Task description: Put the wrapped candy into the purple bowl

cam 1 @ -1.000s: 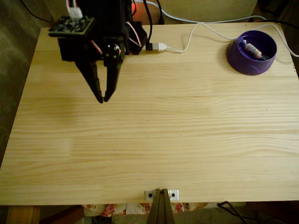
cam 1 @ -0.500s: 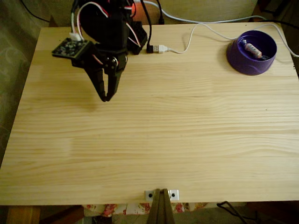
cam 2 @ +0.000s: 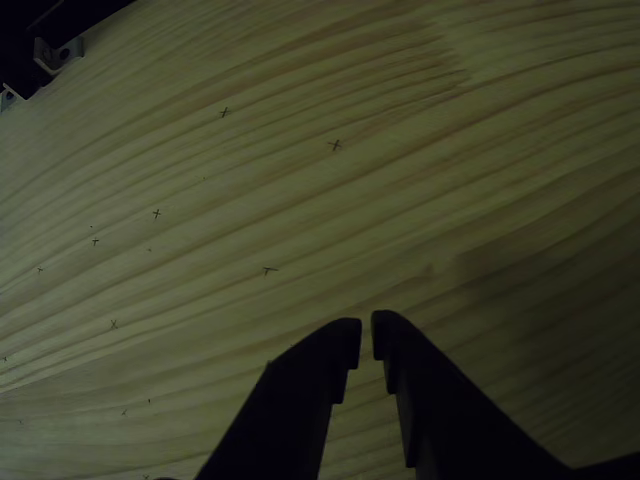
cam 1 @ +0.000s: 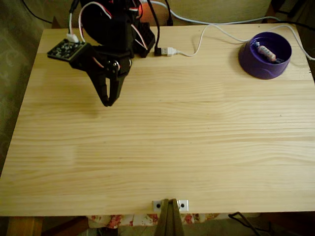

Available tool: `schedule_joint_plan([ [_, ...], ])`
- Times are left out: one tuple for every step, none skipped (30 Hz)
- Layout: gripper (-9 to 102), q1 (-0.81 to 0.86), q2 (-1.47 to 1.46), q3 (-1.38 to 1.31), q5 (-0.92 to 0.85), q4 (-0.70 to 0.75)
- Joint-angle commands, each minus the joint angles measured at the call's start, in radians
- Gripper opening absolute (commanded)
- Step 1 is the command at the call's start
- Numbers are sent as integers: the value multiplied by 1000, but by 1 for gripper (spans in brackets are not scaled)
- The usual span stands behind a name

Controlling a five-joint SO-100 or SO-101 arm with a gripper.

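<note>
The purple bowl (cam 1: 265, 55) stands at the table's far right corner in the fixed view. The wrapped candy (cam 1: 266, 51), a small pinkish oblong with pale twisted ends, lies inside it. My black gripper (cam 1: 107, 102) hangs over the far left part of the table, well away from the bowl, its fingers pointing down and closed together with nothing held. In the other view the gripper (cam 2: 366, 335) comes up from the bottom edge over bare wood, tips nearly touching with only a thin slit between them.
A white cable with a USB plug (cam 1: 167, 49) runs across the table's far edge toward the bowl. A small metal bracket (cam 1: 170, 204) sits at the near edge. The wooden table (cam 1: 172, 142) has small pen crosses (cam 2: 334, 145) on it.
The gripper has come down closer to the table and swung slightly left; its fingers stayed closed. The candy and bowl have not moved.
</note>
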Motion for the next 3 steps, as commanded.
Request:
schedule_joint_plan([
  [1,3,12,-20,6,-23],
  [1,3,12,-20,6,-23],
  [1,3,12,-20,6,-23],
])
